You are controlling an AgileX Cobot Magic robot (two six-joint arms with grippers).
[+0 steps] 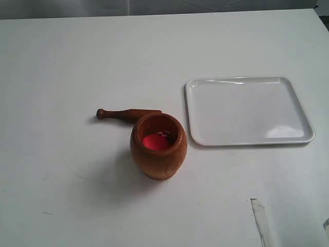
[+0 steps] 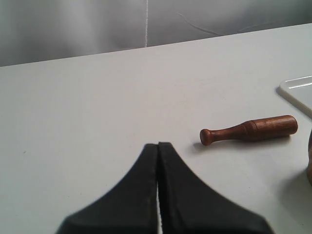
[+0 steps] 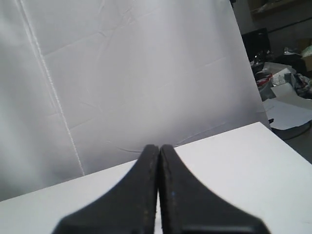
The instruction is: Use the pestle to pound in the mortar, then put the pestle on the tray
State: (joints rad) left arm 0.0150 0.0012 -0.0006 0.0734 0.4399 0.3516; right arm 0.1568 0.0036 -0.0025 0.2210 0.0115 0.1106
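On the white tabletop (image 1: pixel 61 67) the pestle (image 1: pixel 128 114) lies flat, just behind the mortar (image 1: pixel 158 149). Its long side runs left to right, with the small knob on the left and the thick end by the mortar's rim. A red thing (image 1: pixel 154 142) sits inside the mortar. The tray (image 1: pixel 247 110) on the right has nothing in it. The left gripper (image 2: pixel 158 145) is pinched closed and holds nothing. The pestle lies ahead of it, so the left arm looks nearer. The right gripper (image 3: pixel 159 147) is closed and empty too.
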